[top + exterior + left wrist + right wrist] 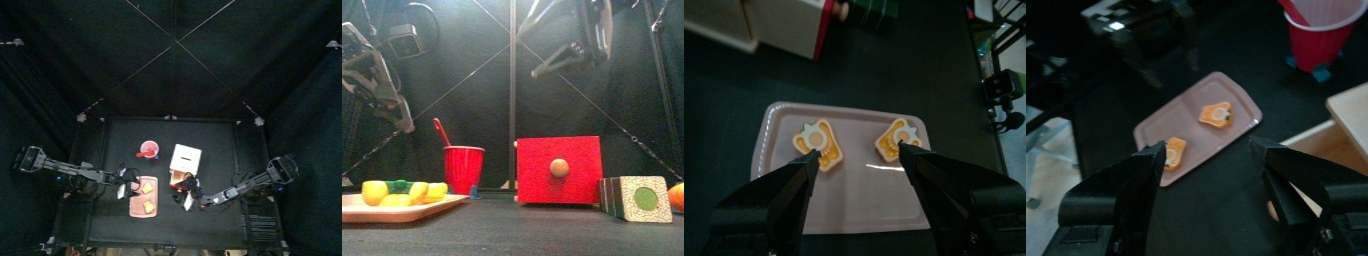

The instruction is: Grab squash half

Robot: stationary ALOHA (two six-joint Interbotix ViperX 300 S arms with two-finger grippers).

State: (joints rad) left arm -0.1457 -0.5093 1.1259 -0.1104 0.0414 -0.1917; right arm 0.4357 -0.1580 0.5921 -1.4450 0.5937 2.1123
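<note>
Black table (214, 140): tray (851, 215) partly hidden behind left hand (861, 175), seemingly open

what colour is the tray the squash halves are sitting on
Pale pink. The tray shows best in the left wrist view, with two yellow-orange squash halves lying on it.

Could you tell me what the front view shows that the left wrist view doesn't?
The front view shows the red cup with its utensil. The left wrist view shows the left gripper, open above the tray, and both squash halves from above. Both show the tray and the squash.
</note>
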